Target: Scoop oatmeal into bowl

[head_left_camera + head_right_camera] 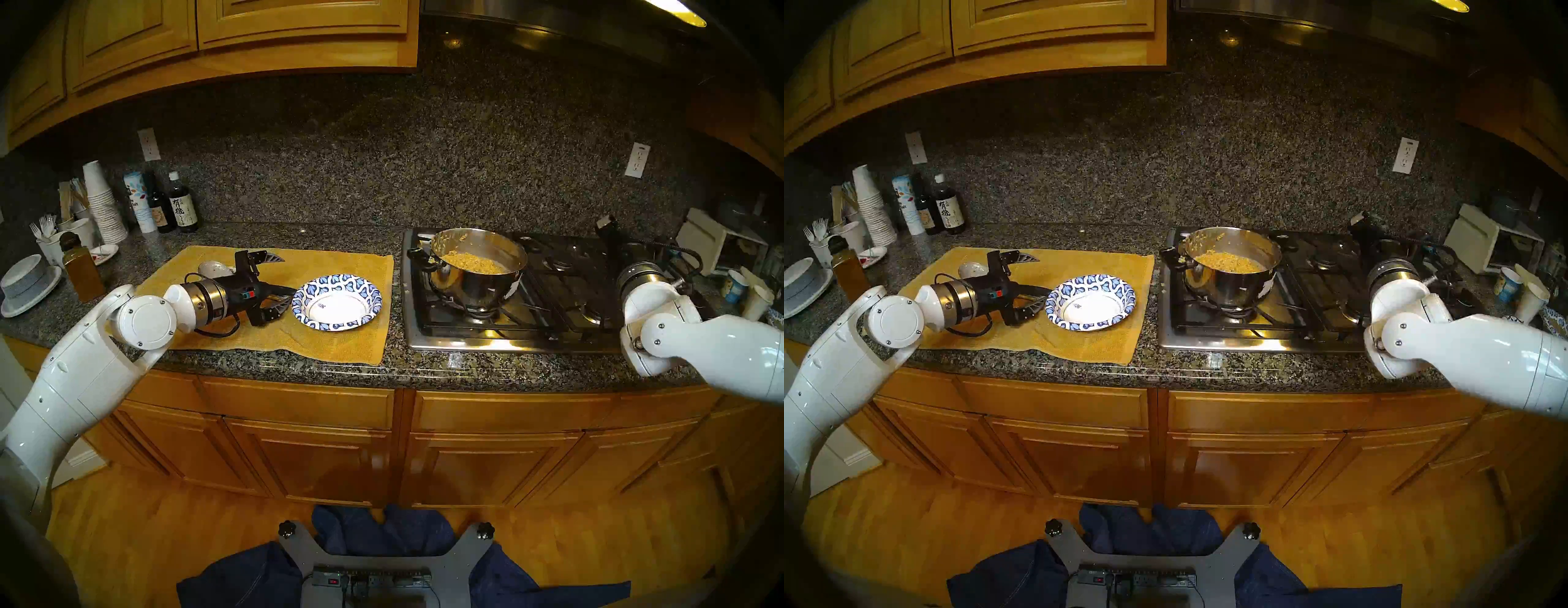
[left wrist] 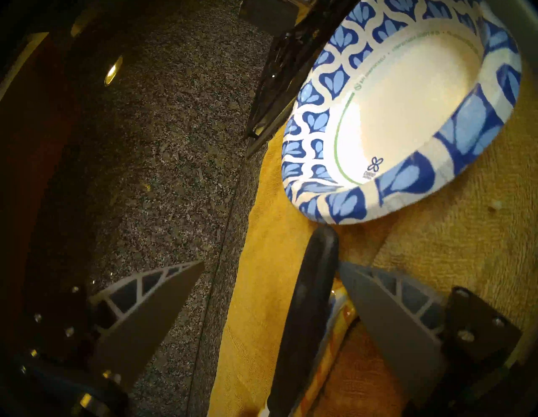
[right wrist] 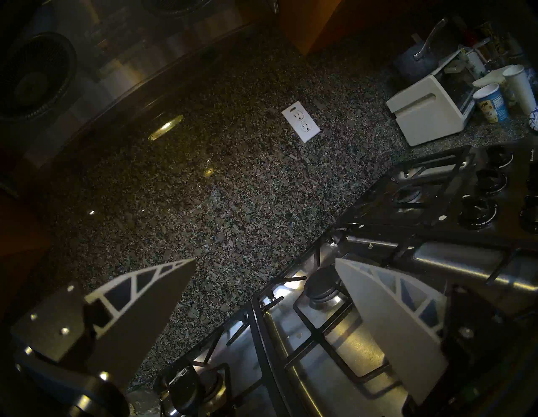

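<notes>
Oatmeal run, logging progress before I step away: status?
Left claw open, empty, straddling black ladle handle beside paper bowl. Right claw open over stove. Bowl empty; oatmeal in steel pot.

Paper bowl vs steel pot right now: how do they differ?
The bowl is shallow paper, white centre with a blue-and-white rim; the pot is deep shiny steel with black handles. The bowl is empty; the pot holds the oatmeal. The bowl sits on the yellow towel; the pot sits on the stove. Both are round, upright and untouched.
</notes>
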`<state>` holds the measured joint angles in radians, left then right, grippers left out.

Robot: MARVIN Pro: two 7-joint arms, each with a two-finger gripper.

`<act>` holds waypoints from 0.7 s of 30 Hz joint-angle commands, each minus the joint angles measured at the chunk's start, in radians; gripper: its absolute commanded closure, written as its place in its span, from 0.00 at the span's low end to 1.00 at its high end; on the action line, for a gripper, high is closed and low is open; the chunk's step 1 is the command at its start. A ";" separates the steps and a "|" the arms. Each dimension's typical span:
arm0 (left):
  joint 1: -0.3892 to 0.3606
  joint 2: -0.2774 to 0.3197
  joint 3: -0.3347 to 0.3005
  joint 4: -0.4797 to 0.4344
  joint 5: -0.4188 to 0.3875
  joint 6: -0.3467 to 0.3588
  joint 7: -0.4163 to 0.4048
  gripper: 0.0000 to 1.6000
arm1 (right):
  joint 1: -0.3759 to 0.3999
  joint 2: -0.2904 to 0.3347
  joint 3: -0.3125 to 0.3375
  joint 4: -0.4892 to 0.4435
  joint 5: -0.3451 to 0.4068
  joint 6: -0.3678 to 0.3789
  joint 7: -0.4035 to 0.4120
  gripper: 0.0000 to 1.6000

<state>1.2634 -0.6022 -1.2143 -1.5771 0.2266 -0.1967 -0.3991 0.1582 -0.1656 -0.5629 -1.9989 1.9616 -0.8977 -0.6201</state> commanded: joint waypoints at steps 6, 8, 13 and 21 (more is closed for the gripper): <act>-0.065 -0.040 -0.008 0.033 0.068 0.001 0.056 0.00 | 0.031 -0.002 0.027 0.001 -0.013 -0.004 0.007 0.00; -0.067 -0.046 -0.007 0.040 0.074 -0.001 0.062 0.01 | 0.031 -0.002 0.027 0.001 -0.013 -0.004 0.007 0.00; -0.069 -0.049 -0.013 0.041 0.072 -0.003 0.060 0.03 | 0.031 -0.002 0.027 0.001 -0.013 -0.004 0.007 0.00; -0.061 -0.030 -0.030 0.016 0.038 0.001 0.025 0.00 | 0.031 -0.002 0.027 0.001 -0.013 -0.004 0.007 0.00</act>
<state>1.2343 -0.6534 -1.2071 -1.5301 0.2947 -0.1988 -0.3607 0.1582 -0.1657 -0.5630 -1.9989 1.9617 -0.8977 -0.6201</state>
